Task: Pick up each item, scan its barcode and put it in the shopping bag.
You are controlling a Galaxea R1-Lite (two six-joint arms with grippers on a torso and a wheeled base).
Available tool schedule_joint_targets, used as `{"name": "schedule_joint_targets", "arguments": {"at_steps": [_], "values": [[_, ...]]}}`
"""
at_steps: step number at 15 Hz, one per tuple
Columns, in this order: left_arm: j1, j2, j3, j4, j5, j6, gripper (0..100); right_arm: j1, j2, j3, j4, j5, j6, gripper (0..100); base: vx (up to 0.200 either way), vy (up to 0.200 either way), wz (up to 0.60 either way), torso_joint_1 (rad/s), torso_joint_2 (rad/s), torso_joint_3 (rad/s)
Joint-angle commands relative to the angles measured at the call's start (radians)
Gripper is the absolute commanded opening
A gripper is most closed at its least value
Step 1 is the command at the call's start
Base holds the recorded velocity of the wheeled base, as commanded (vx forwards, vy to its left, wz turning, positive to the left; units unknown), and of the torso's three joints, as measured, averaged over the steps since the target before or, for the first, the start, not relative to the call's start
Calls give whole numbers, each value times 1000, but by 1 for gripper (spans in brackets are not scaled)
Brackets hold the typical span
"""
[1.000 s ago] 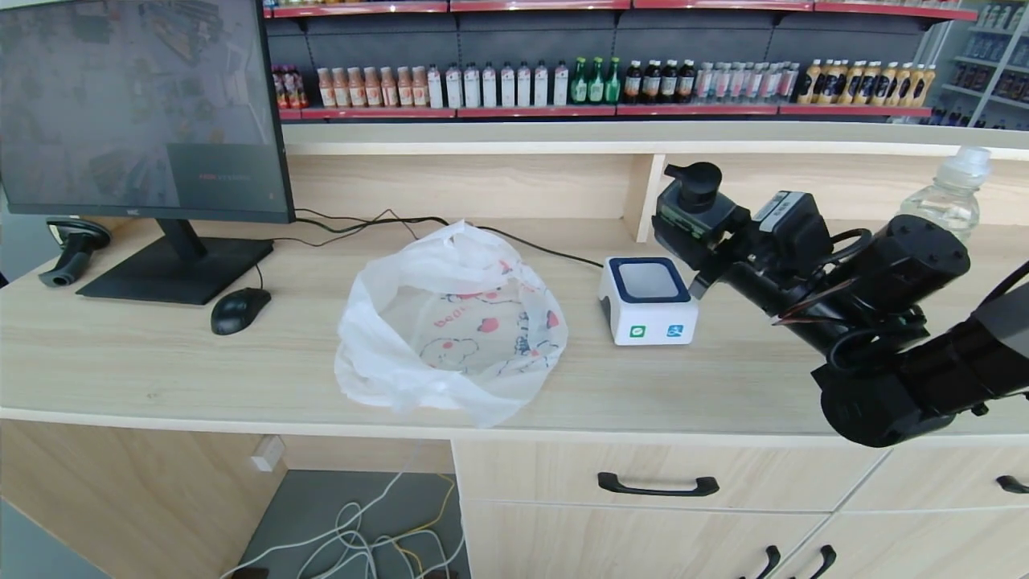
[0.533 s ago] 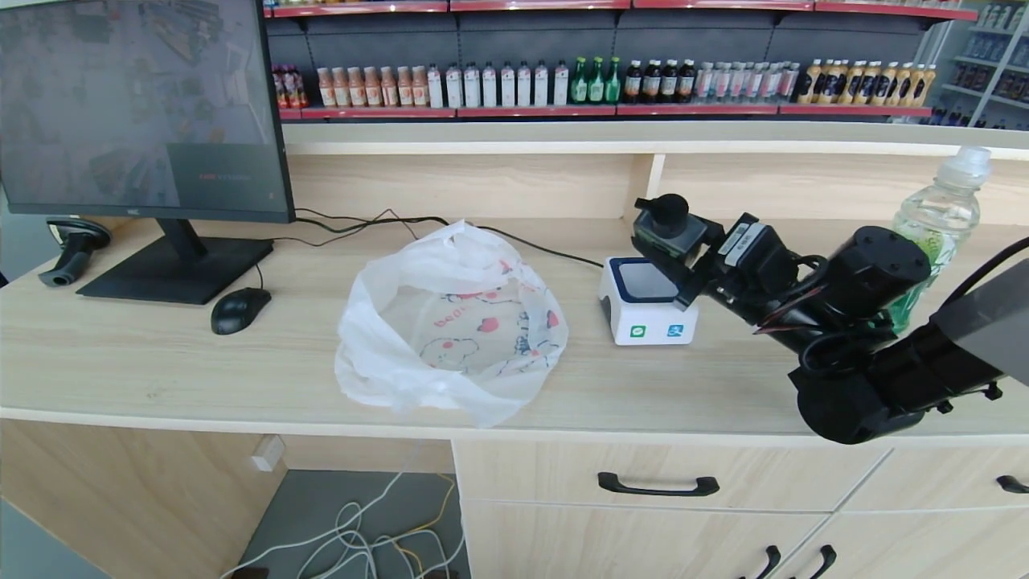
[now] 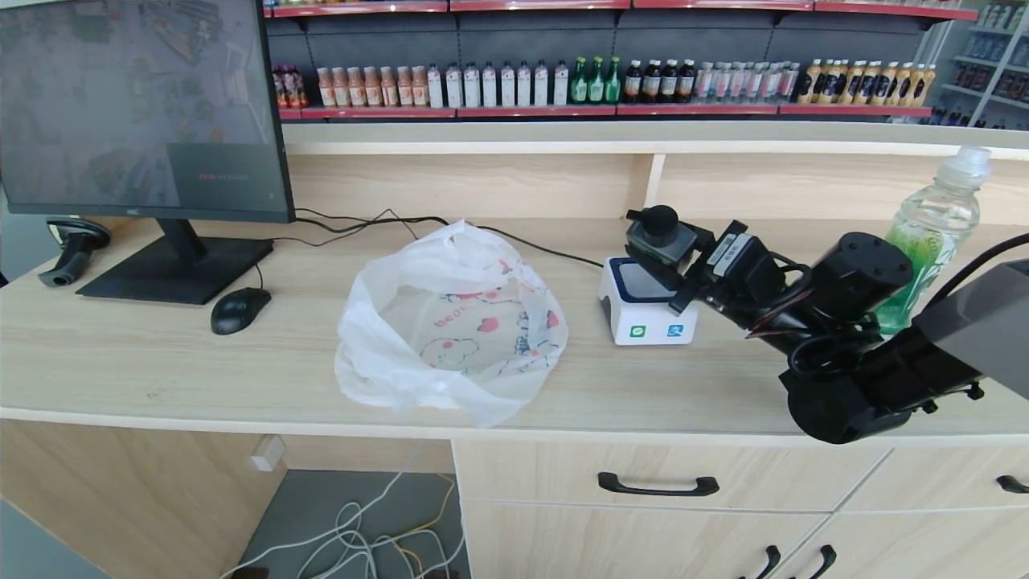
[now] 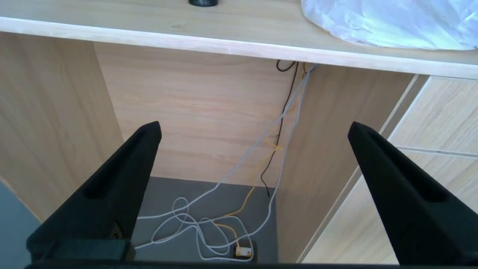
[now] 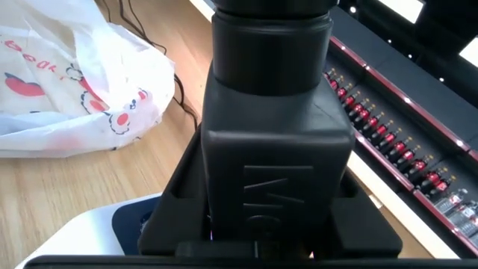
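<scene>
Dark bottle (image 3: 659, 235) gripped in right pincer (image 3: 677, 259), just over scanner (image 3: 648, 320), beside bag (image 3: 450, 322); left pincer (image 4: 254, 134) wide apart below tabletop (image 4: 149, 31) edge.

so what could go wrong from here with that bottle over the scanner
The right hand holds the dark bottle very close over the scanner; a little lower may bump it. The shopping bag is limp with a slumped mouth, so the drop might catch its rim. The right arm lies just before the green-labelled bottle and could tip it when swinging.
</scene>
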Motion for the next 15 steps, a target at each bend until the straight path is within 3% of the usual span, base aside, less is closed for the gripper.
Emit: {"name": "schedule_joint_targets", "arguments": {"at_steps": [1, 10, 15], "values": [[0, 0, 0, -1, 0, -1, 100, -1, 7, -2, -1, 5, -3, 0, 0, 0, 0, 0, 0, 0], [0, 0, 0, -1, 0, -1, 100, 1, -4, -11, -1, 2, 8, 0, 0, 0, 0, 0, 0, 0], [0, 0, 0, 1, 0, 1, 100, 2, -139, 50, -1, -173, 159, 0, 0, 0, 0, 0, 0, 0]]}}
